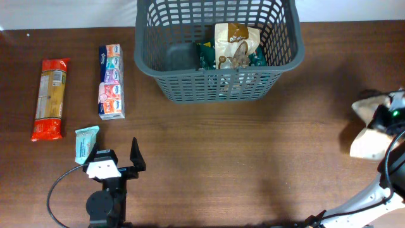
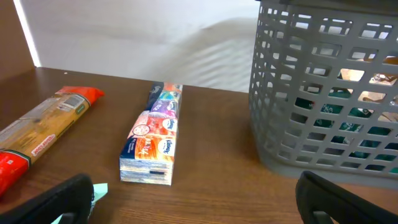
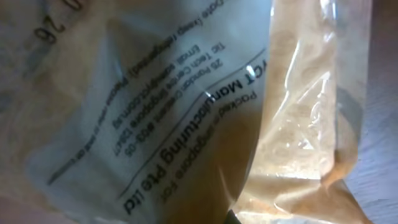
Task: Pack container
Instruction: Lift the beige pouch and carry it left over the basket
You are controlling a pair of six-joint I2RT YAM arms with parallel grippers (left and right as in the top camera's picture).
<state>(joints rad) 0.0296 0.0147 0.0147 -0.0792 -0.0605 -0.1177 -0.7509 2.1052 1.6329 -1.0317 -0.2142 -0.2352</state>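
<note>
Snack bags (image 1: pixel 235 44) already fill part of the grey container (image 1: pixel 190 88) at top centre as our right gripper (image 1: pixel 378 120) clamps a pale packet (image 3: pixel 186 112) at right, left gripper (image 1: pixel 114 149) spread wide; tissues (image 1: pixel 111 81), pasta (image 1: pixel 50 98) and a sachet (image 1: pixel 86 142) await.

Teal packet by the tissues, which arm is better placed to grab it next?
Left. The left gripper, open, sits beside the teal packet; the right gripper is far off, shut on a pale bag.

The overhead camera looks down at a slant on the table (image 1: pixel 253 164). The left wrist camera sits low near 7 o'clock, facing the container (image 2: pixel 311 167) at 12 o'clock; both show it. The right wrist camera is pressed close to what may be a packet (image 3: pixel 186 93).
</note>
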